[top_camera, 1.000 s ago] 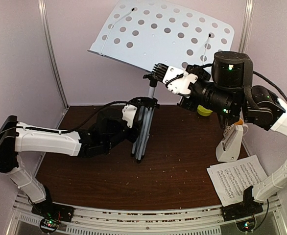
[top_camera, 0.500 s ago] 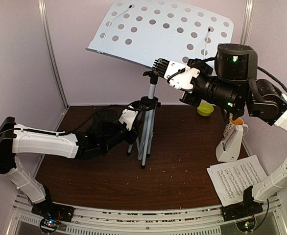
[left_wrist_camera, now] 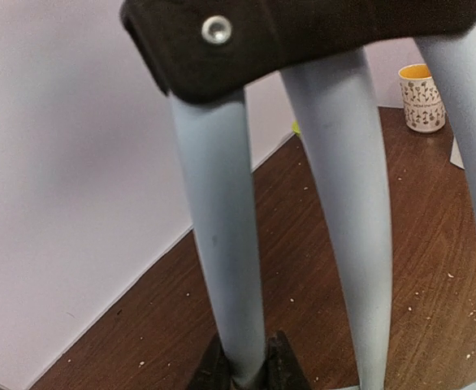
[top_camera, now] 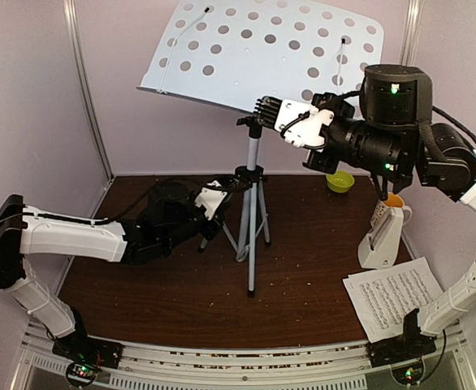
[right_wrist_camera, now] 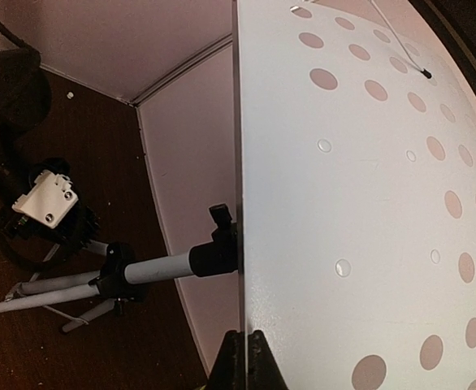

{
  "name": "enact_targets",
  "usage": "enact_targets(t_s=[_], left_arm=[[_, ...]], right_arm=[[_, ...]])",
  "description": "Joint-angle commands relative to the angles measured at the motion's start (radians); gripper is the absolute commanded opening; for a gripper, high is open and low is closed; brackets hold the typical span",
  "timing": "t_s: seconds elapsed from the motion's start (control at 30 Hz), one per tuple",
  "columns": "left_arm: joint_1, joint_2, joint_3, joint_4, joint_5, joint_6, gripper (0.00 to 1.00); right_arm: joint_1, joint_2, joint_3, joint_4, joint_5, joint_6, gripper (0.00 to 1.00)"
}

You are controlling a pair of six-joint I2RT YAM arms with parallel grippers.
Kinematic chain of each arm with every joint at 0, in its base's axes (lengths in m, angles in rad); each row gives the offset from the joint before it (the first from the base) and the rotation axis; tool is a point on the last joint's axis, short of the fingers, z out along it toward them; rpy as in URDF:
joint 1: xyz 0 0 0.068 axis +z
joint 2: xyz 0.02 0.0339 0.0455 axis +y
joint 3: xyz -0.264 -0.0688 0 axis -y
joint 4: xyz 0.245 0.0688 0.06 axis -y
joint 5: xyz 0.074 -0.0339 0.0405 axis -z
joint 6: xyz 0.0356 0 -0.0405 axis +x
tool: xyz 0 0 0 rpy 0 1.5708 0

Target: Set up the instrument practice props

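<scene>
The silver tripod music stand (top_camera: 253,162) stands mid-table with its legs spread. Its white perforated desk (top_camera: 262,49) tilts up at the top. My left gripper (top_camera: 223,192) is shut on one grey tripod leg (left_wrist_camera: 218,244) just below the black hub; the left wrist view shows my gripper (left_wrist_camera: 242,370) clamping it. My right gripper (top_camera: 260,108) is shut on the desk's lower edge, which the right wrist view (right_wrist_camera: 244,357) shows pinched edge-on. The white pyramid metronome (top_camera: 382,240) stands at the right. The sheet-music pages (top_camera: 392,299) lie at the near right.
A yellow-green bowl (top_camera: 339,180) sits at the back right. A white mug with an orange inside (top_camera: 395,203) stands behind the metronome and shows in the left wrist view (left_wrist_camera: 421,97). Pale walls close the back and both sides.
The tripod legs have spread apart from folded. My left gripper has stayed nearly in place with one leg. The desk has risen slightly with my right gripper.
</scene>
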Motion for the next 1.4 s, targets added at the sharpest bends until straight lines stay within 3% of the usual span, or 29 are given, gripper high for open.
enact_targets(t_s=[0.0, 0.17, 0.37, 0.53, 0.63, 0.8, 0.97, 1.2, 1.37], left_arm=[[0.009, 0.06, 0.009, -0.083, 0.049, 0.016, 0.0], [0.008, 0.089, 0.02, -0.059, 0.069, -0.018, 0.0], [0.008, 0.085, -0.008, -0.024, 0.054, -0.019, 0.0], [0.007, 0.08, -0.007, -0.023, 0.057, -0.015, 0.0], [0.007, 0.08, -0.005, -0.026, 0.057, -0.015, 0.0], [0.007, 0.08, 0.012, -0.057, 0.059, -0.016, 0.0], [0.007, 0.079, 0.006, -0.059, 0.057, -0.019, 0.0], [0.007, 0.085, 0.013, -0.068, 0.061, -0.02, 0.0], [0.007, 0.083, 0.029, -0.107, 0.085, -0.025, 0.0]], right_arm=[[0.012, -0.065, 0.067, 0.422, -0.029, 0.006, 0.02], [0.027, -0.054, 0.02, 0.452, -0.014, -0.002, 0.27], [0.058, -0.06, -0.019, 0.5, -0.019, -0.029, 0.48], [0.102, -0.094, -0.103, 0.564, -0.022, -0.031, 0.74], [0.128, -0.119, -0.143, 0.578, -0.02, -0.001, 0.85], [0.17, -0.181, -0.187, 0.513, 0.005, 0.122, 0.91], [0.173, -0.366, -0.315, 0.431, -0.045, 0.363, 1.0], [0.171, -0.625, -0.663, 0.445, -0.078, 0.615, 0.99], [0.168, -0.706, -0.912, 0.478, 0.01, 0.74, 0.96]])
